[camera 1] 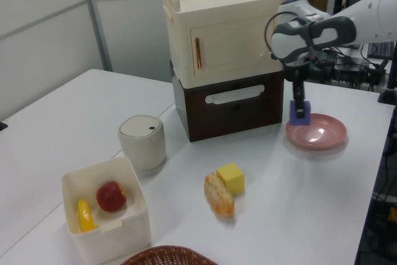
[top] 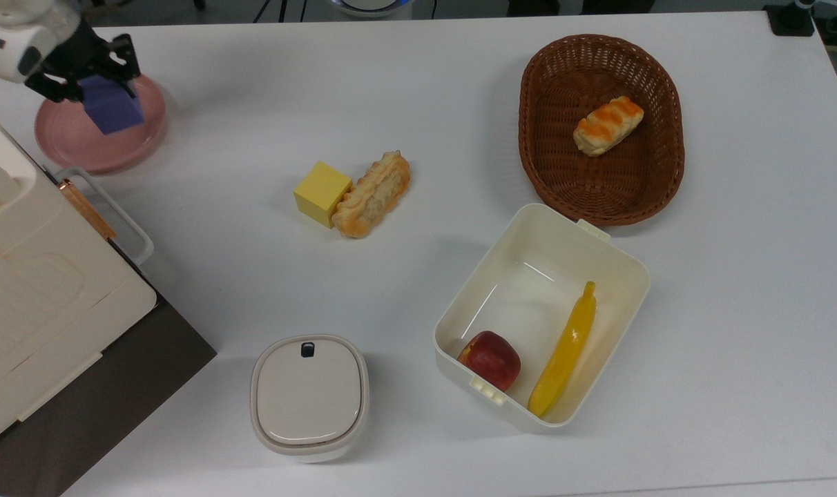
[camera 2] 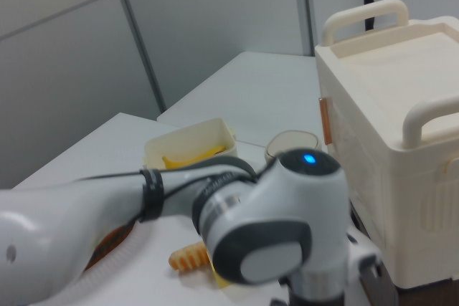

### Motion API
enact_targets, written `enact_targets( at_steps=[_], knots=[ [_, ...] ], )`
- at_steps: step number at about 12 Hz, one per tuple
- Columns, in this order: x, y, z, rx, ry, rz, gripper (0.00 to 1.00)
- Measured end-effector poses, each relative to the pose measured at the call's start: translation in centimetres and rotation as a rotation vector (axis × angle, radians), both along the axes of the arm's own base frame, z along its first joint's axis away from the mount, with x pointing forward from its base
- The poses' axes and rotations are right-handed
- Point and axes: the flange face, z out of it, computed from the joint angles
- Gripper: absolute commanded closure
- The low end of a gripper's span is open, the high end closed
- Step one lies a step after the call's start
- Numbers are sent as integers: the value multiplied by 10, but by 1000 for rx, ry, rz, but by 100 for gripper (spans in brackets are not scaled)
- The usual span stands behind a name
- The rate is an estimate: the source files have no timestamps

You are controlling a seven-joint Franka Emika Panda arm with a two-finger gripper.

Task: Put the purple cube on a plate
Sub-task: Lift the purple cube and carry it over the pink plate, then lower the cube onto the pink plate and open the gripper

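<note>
Clamped between the two black fingers of the gripper (top: 97, 76), the purple cube (top: 112, 105) is held above the pink plate (top: 66, 141) at the top view's upper left; in the left view the gripper (camera 1: 299, 110) and the cube (camera 1: 298, 114) are seen over the plate's (camera 1: 322, 138) near-left rim, and the cube does not touch the plate. Just beside the gripper, toward the top view's lower left, a cream cabinet (top: 39, 276) with a copper-coloured handle is found on a dark brown base; in the left view it (camera 1: 223, 29) stands close to the arm's left. Well apart from the gripper, toward the top view's right, a yellow cube (top: 321, 192) is seen touching a bread piece (top: 373, 193). Farther off, a brown wicker basket (top: 550, 172) holding a second pastry (top: 608, 125), an open cream box (top: 626, 276) with an apple (top: 489, 359) and a banana (top: 565, 352), and a lidded cream container (top: 309, 393) are placed on the white table (top: 736, 310). Nothing is found between the held cube and the plate below it. The cube has equal sides, so no long axis can be named; it is turned slightly, one corner pointing to the top view's lower right. No writing can be read anywhere.
</note>
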Motion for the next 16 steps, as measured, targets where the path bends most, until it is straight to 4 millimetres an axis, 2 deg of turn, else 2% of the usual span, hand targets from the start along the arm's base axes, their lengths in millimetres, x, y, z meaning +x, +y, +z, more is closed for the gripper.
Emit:
enact_targets(
  at_steps=[1,2,3,5,6,7,13,16],
  knots=[
    [-15,-19,-3,9,5,0,49],
    [-28,-36,-6,16,10,-6,39],
    [-35,-45,-8,21,13,-11,35],
    [-36,-51,-13,18,7,-17,34],
    [-34,-51,-17,18,6,-16,24],
    [-32,-52,-21,14,-1,-14,1],
    [-29,-54,-24,6,-12,-13,0],
    [-26,-54,-17,-3,-25,-12,0]
  ],
)
